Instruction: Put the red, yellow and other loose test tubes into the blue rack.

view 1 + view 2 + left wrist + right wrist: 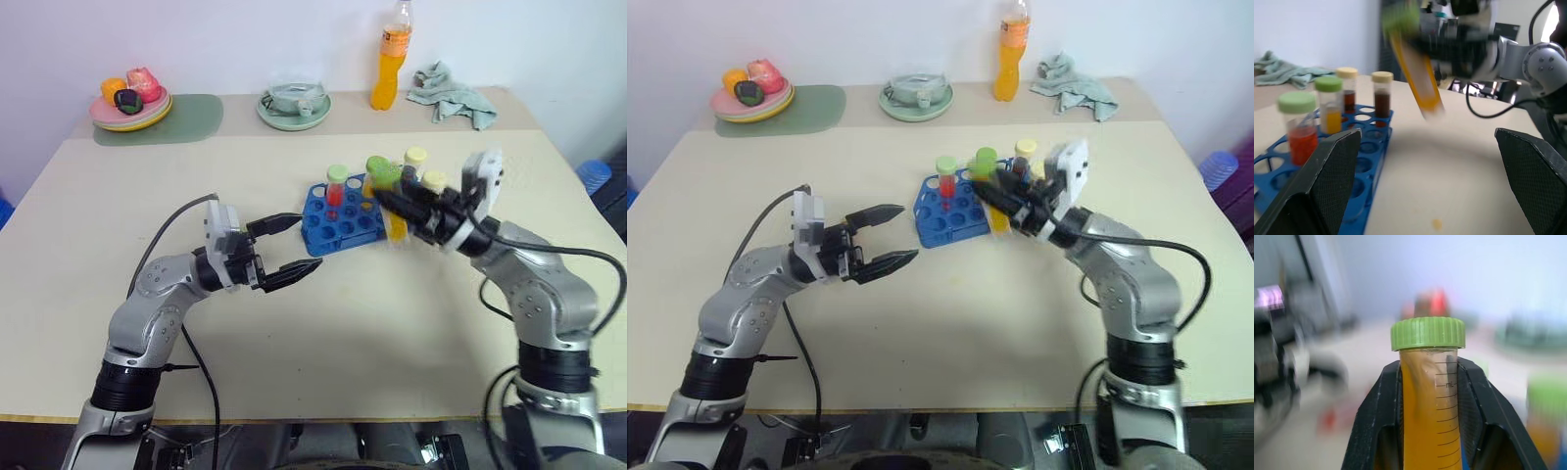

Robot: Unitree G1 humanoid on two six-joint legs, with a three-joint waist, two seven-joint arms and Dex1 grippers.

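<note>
While we look over the desk [323, 323], the blue rack [338, 220] sits near its middle with 4 capped tubes standing in it. Our right tool [1425, 382] pinches a yellow tube with a green cap [1427, 396], held tilted in the air just beside the rack. Our left tool [289, 250] hovers spread wide and empty, near the rack's other side.

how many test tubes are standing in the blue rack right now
4 in the blue rack: red tube, yellow tube, two brown tubes. A fifth is in the right gripper.
</note>
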